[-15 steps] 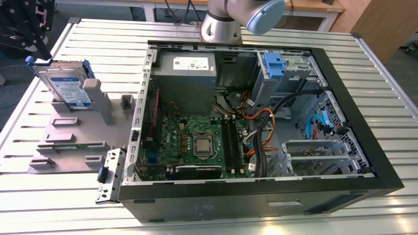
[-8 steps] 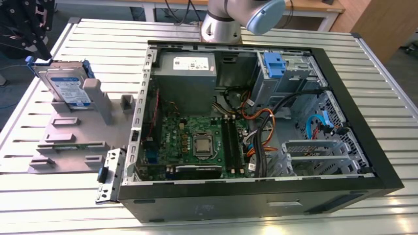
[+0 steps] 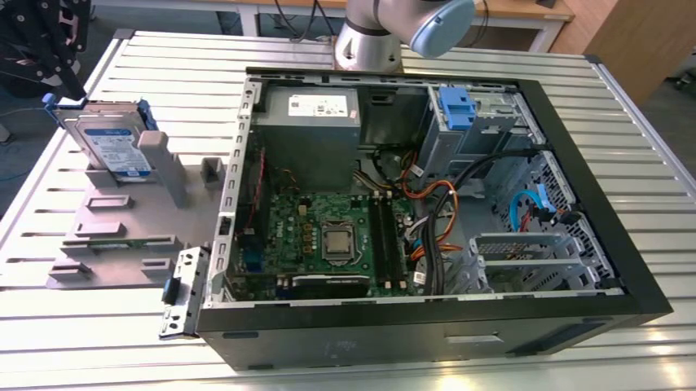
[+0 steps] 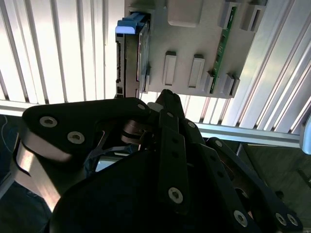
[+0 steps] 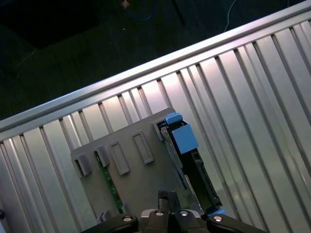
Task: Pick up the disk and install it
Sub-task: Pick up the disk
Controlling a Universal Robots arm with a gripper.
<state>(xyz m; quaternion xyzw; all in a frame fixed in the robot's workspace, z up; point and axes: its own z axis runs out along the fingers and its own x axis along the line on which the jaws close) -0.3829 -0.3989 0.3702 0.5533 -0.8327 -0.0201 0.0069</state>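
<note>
**Gripper above the disk, disk in its holder**

The disk (image 3: 112,149) stands on its edge in a grey holder (image 3: 120,220), with its white-and-blue label facing the exterior view. A blue carrier frames it, and one end of the carrier rises above the top of the disk. The holder lies flat on the slatted metal desk (image 3: 163,57), between the desk edge at the exterior view's left and the open computer case (image 3: 435,326). The disk is at the end of the holder nearest to the far desk corner on that side.

The gripper (image 5: 167,194) hangs over this end of the holder. In both wrist views the disk is seen from above as a narrow edge with the blue carrier at its end, just beside the line of the fingers (image 5: 163,199). The fingers are clenched together and grasp nothing. They do not touch the disk or the holder.

The case lies on its side in the middle of the desk, with the open side up. Inside it there is a green board (image 3: 326,236), a grey power supply (image 3: 310,122) towards the far desk edge, and a blue bracket (image 3: 455,106) on the metal bay beside it. The base of the arm (image 3: 370,41) stands at the far desk edge, behind the case.
</note>
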